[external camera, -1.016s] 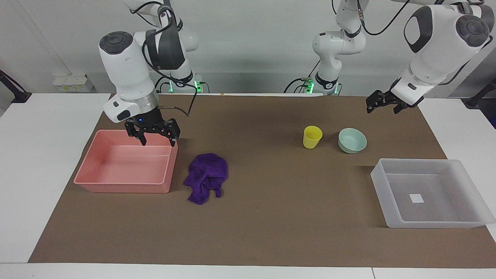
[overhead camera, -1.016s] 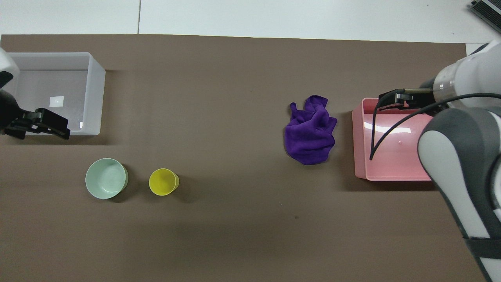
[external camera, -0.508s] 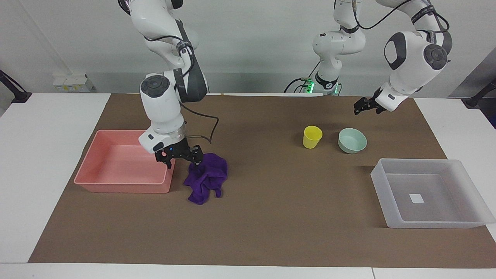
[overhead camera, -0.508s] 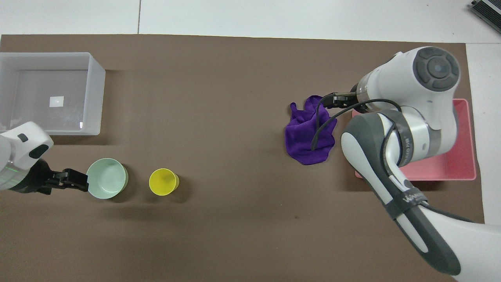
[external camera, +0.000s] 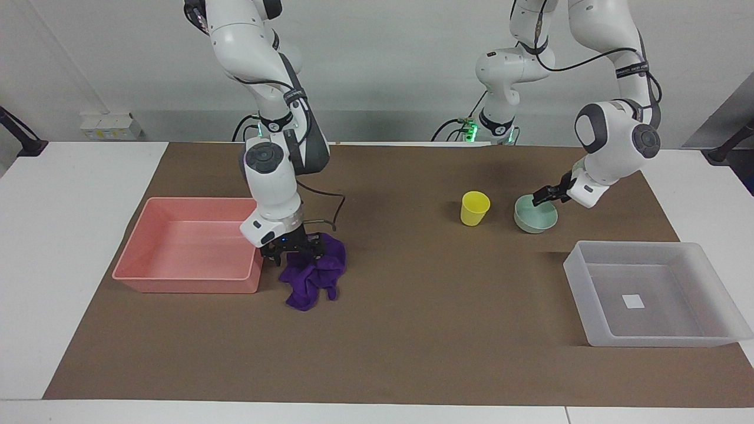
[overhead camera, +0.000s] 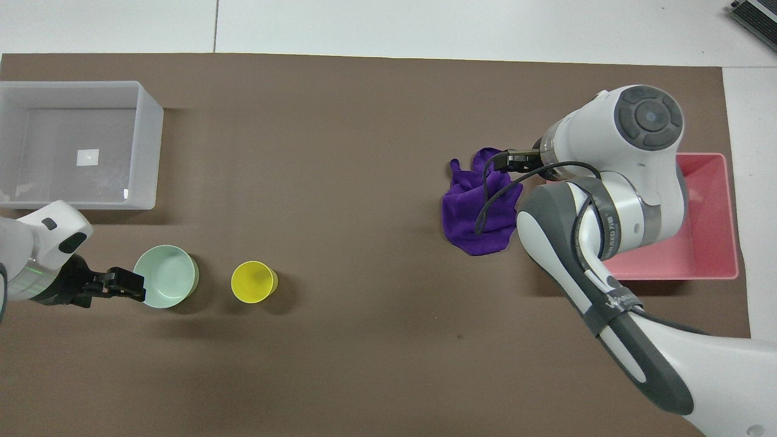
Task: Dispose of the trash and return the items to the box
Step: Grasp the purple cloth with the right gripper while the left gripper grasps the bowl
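Observation:
The purple rag (external camera: 312,277) lies crumpled on the mat beside the pink tub (external camera: 182,284). My right gripper (external camera: 296,254) is open and low on the rag's top, on the part farther from the robots, fingertips among the folds. It shows over the rag (overhead camera: 479,212) in the overhead view (overhead camera: 499,162). My left gripper (external camera: 541,199) is at the rim of the mint-green bowl (external camera: 533,222), on the rim's side toward the left arm's end of the table (overhead camera: 135,283). The yellow cup (external camera: 474,209) stands beside the bowl. The frosted box (external camera: 574,271) holds nothing.
The pink tub (overhead camera: 710,243) holds nothing and is partly covered by my right arm in the overhead view. The frosted box (overhead camera: 145,145) is farther from the robots than the bowl (overhead camera: 167,276) and cup (overhead camera: 254,282). A brown mat (external camera: 412,330) covers the table.
My right gripper moved from over the pink tub's rim down onto the rag. My left gripper came down from beside the box to the bowl's rim. The objects have not moved.

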Robot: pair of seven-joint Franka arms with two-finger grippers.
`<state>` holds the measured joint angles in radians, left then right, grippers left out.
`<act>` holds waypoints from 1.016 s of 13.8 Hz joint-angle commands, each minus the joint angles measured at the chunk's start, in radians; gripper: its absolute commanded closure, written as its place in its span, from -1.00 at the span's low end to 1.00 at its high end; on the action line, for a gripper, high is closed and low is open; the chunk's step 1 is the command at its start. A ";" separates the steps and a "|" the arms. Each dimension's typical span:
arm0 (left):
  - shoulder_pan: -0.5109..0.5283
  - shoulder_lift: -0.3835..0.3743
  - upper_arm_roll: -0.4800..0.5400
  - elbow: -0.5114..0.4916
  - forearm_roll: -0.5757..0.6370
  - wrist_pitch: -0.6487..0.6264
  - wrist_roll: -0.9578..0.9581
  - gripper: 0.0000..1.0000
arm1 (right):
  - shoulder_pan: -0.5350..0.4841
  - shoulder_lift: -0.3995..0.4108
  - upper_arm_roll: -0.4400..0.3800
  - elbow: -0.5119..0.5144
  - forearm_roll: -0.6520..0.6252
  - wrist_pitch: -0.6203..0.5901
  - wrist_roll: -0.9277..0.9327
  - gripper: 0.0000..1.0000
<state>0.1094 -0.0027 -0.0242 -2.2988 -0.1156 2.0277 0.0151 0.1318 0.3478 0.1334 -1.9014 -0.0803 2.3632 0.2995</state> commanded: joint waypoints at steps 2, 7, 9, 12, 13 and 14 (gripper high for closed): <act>0.007 0.030 -0.002 0.005 -0.021 0.023 0.011 0.41 | 0.019 0.013 0.000 -0.056 -0.022 0.089 0.032 -0.46; 0.010 0.049 -0.002 0.027 -0.024 0.003 0.005 1.00 | 0.020 -0.001 -0.001 -0.074 -0.022 0.107 0.035 1.00; 0.010 0.050 -0.002 0.073 -0.024 -0.061 0.005 1.00 | 0.008 -0.024 -0.003 -0.059 -0.022 0.097 0.035 1.00; 0.030 0.050 -0.002 0.209 -0.059 -0.229 0.002 1.00 | 0.002 -0.094 -0.003 -0.001 -0.021 -0.043 0.043 1.00; 0.039 0.052 -0.002 0.264 -0.076 -0.289 0.003 1.00 | 0.002 -0.124 -0.003 0.008 -0.021 -0.082 0.043 1.00; 0.049 0.061 -0.002 0.321 -0.081 -0.347 0.003 1.00 | 0.002 -0.154 -0.003 0.008 -0.021 -0.116 0.044 1.00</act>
<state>0.1274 0.0360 -0.0224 -2.0971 -0.1652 1.8017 0.0144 0.1427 0.2617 0.1211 -1.8947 -0.0815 2.3191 0.3084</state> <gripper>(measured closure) 0.965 0.956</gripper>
